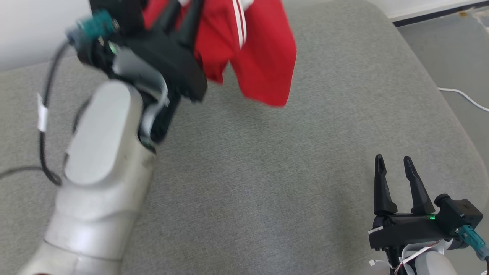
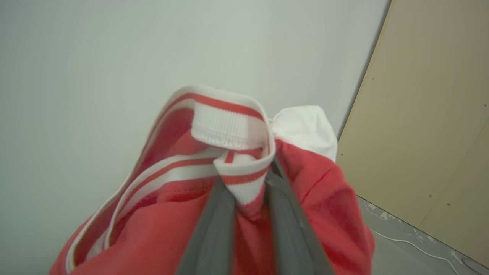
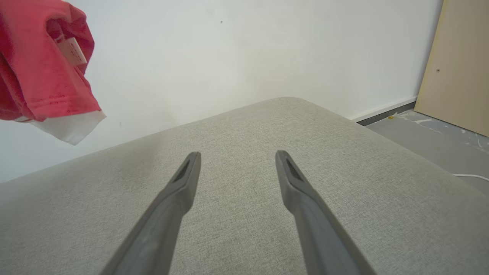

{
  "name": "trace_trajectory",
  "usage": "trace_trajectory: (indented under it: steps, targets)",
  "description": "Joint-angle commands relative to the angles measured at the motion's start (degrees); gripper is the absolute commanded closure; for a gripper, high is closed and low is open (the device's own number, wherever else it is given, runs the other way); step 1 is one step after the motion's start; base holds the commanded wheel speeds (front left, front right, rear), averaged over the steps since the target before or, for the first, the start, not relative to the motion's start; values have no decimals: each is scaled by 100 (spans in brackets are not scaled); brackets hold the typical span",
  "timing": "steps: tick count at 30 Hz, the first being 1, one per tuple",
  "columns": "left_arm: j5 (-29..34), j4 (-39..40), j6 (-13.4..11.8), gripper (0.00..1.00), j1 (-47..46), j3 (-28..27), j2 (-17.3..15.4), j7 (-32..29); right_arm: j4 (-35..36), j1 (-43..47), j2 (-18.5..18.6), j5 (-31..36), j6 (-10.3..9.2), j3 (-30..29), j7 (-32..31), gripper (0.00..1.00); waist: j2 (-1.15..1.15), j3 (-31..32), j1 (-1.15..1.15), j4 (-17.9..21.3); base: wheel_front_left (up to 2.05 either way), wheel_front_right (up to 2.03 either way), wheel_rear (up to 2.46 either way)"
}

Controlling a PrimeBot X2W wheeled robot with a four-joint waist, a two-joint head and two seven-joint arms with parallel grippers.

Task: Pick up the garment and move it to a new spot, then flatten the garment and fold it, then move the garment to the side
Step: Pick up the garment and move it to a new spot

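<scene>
The garment (image 1: pixel 259 57) is red with white stripes and white trim, and it hangs in the air over the far part of the grey cushion (image 1: pixel 267 172). My left gripper (image 1: pixel 183 15) is raised at the top left and is shut on the garment. In the left wrist view the two fingers pinch the striped white-and-red collar of the garment (image 2: pixel 244 183). In the right wrist view the garment (image 3: pixel 42 68) dangles at the top left, clear of the surface. My right gripper (image 1: pixel 393 164) stands open low at the right with nothing between its fingers (image 3: pixel 183 179).
The grey cushion has rounded edges at the far right, with grey floor (image 1: pixel 450 57) beyond and a white cable (image 1: pixel 462 97) lying there. A pale wall (image 3: pixel 244 49) stands behind and a beige panel (image 3: pixel 458 65) leans at the right. A black cable (image 1: pixel 44 126) trails from my left arm.
</scene>
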State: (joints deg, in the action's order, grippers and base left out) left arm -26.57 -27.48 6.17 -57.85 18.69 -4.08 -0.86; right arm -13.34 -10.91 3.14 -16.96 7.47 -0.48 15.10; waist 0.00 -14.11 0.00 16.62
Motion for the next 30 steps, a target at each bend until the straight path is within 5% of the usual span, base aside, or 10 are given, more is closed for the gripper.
trace_trajectory:
  steps: [1,13,14,15,25,30]
  targets:
    - [-63,-66,-21,100,250,32,17,106,30,45,-13,41,5,-23,8,0,0,1,0,105,0,0,0]
    - [-410,-1039,-199,100,2014,433,92,713,-18,104,-16,57,5,29,8,0,0,38,0,-23,0,0,0]
    - [-417,-1130,-186,89,2099,508,101,753,-23,108,-18,67,5,29,8,0,0,58,0,-55,0,0,0]
    - [-485,-1186,-185,0,2148,531,109,818,-23,114,-18,74,5,44,8,0,0,79,0,-85,0,0,0]
    - [-720,-709,-171,0,2099,763,98,1481,-11,346,92,139,5,-26,8,0,0,586,0,-694,0,0,0]
    - [-595,-213,-323,0,2384,554,-195,1566,39,515,161,167,5,-15,8,0,0,908,0,-1117,0,0,0]
